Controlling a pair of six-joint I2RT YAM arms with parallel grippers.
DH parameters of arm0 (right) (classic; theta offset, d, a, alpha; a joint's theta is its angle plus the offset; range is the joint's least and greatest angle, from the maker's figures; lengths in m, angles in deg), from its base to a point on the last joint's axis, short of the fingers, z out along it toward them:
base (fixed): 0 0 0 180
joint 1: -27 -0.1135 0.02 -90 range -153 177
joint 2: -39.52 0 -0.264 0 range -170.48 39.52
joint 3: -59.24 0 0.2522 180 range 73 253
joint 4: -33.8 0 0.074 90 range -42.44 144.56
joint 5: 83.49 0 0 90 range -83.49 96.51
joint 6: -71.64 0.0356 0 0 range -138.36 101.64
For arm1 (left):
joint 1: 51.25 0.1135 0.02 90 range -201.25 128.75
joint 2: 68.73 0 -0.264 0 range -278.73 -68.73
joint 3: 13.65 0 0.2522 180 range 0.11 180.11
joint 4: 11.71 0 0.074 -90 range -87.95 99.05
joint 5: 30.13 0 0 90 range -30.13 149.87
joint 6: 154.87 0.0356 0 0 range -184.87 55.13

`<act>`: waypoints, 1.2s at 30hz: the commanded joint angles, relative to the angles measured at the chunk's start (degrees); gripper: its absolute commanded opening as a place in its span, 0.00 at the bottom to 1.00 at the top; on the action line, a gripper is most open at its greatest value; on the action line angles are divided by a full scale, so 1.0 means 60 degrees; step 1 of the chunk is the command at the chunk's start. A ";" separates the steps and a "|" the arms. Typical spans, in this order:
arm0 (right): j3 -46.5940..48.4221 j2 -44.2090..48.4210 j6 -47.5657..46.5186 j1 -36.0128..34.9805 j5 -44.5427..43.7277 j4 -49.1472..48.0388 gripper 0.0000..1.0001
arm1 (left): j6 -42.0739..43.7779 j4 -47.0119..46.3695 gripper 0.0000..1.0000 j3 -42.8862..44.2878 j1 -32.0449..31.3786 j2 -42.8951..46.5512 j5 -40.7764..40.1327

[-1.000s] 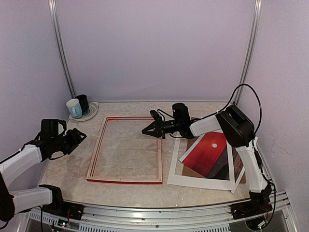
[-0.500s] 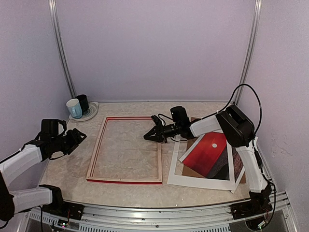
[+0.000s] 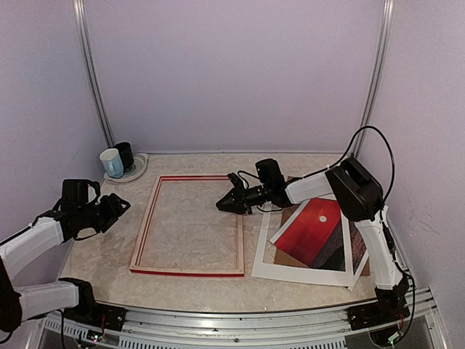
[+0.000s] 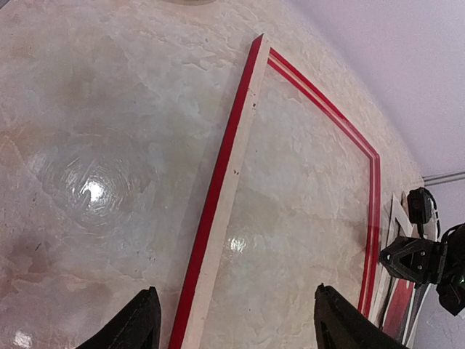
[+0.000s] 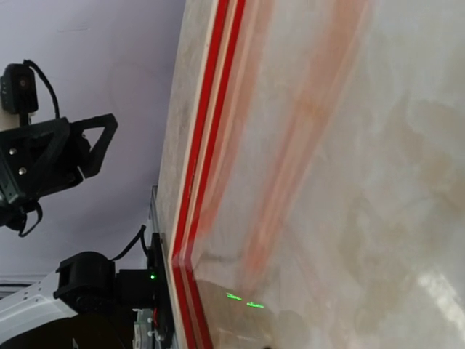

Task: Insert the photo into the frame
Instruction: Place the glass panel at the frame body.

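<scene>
- The frame (image 3: 143, 227) is lying flat on the table (image 3: 94, 254), left of centre, with the tabletop showing through its opening.
- The photo (image 3: 311, 231) is lying outside the frame, to its right. It is resting at an angle partly under a white mat (image 3: 290, 275) and on a brown board (image 3: 278, 256).
- The mat's left edge is sitting just beside the frame's right bar.
- The right arm (image 3: 312, 187) is spanning the space above the far corner of that stack, partly covering it.
- The right gripper (image 3: 222, 205) is hanging at the frame's right bar, near the far corner. Contact cannot be told.
- The left gripper (image 3: 120, 205) is hovering left of the frame, apart from it, with its jaws standing wide and nothing between them.
- A pale mug (image 3: 111, 163) and a dark mug (image 3: 125, 153) are standing on a saucer (image 3: 134, 171) in the far left corner, apart from the frame.
- The frame is showing thin straight bars, a pale wood face and red sides.
- The table is showing a glossy, marbled beige surface that is reflecting lamps.
- The photo is showing a red field, a small white disc and dark bands along one edge.
</scene>
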 commanded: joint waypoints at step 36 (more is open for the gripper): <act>0.0283 -0.0908 0.1517 0.0101 0.0842 -0.2697 0.01 | -0.0079 -0.0537 0.72 -0.0352 -0.0058 -0.0160 0.0159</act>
